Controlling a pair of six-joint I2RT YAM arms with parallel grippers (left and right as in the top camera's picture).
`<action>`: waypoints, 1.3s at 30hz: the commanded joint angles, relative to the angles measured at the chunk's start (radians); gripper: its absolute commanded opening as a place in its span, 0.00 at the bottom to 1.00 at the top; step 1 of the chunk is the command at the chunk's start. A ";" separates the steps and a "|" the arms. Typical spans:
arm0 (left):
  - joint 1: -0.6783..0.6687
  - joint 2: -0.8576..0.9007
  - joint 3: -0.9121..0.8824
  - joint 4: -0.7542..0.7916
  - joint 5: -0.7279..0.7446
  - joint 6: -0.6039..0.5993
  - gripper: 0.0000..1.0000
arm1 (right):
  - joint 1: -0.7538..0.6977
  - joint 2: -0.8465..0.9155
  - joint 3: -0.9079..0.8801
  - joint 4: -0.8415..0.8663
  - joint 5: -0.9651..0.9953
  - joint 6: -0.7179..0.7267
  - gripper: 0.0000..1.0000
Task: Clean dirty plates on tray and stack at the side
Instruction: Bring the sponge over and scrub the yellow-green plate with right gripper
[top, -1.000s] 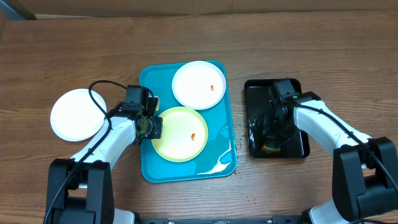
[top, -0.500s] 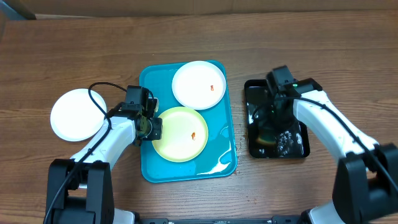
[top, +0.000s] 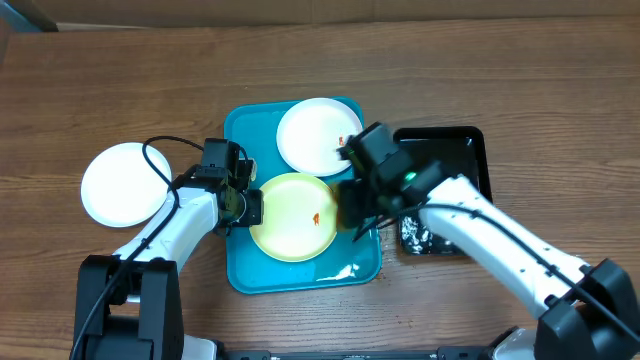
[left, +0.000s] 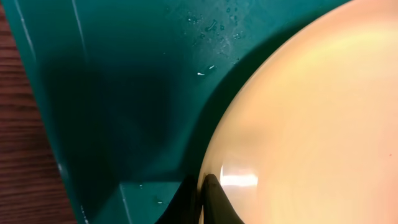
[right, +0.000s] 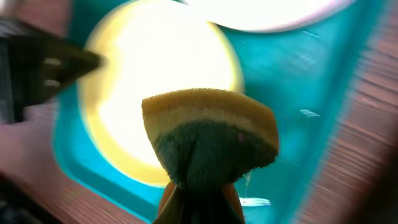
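My left gripper (top: 246, 206) is clamped on the left rim of the yellow-green plate (top: 290, 216). The wrist view shows a fingertip right at that edge. I judge the grip is there to pin the plate so it cannot skate on the wet turquoise tray (top: 236, 262) once scrubbing starts. My right gripper (right: 199, 198) pinches a sponge (right: 208, 134) by one end, with both the yellow layer and the dark green scouring layer showing and the body jutting forward. The sponge hangs over the right part of the yellow-green plate, and I cannot tell whether it touches. The plate's orange smear (top: 313, 218) lies right of centre, just beside the sponge, so I judge the first wipe belongs there. Contents of the turquoise tray: the yellow-green plate is at the near end and a white plate (top: 318, 135) is at the far right, with a red-orange spot (top: 343, 140) near its right edge. The two rims are touching or nearly so, and I cannot tell which. Water glints on the tray floor at the near right, with droplets by the left wall. A second white plate (top: 123, 183) sits on the table (top: 520, 80) well left of the tray with no smear visible, so I take that as the stacking spot. The black tray (top: 468, 160) to the right holds a glinting wet patch (top: 420, 238) in its near left corner. My right arm hides much of the rest of it.
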 joint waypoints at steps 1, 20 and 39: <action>-0.003 0.014 -0.011 -0.002 0.049 -0.033 0.04 | 0.070 0.050 0.016 0.077 0.056 0.090 0.04; -0.003 0.014 -0.011 -0.002 0.056 -0.032 0.04 | 0.202 0.379 0.016 0.327 0.114 0.188 0.04; -0.001 0.014 -0.011 -0.003 0.025 -0.028 0.04 | 0.035 0.410 0.018 0.051 0.312 0.323 0.04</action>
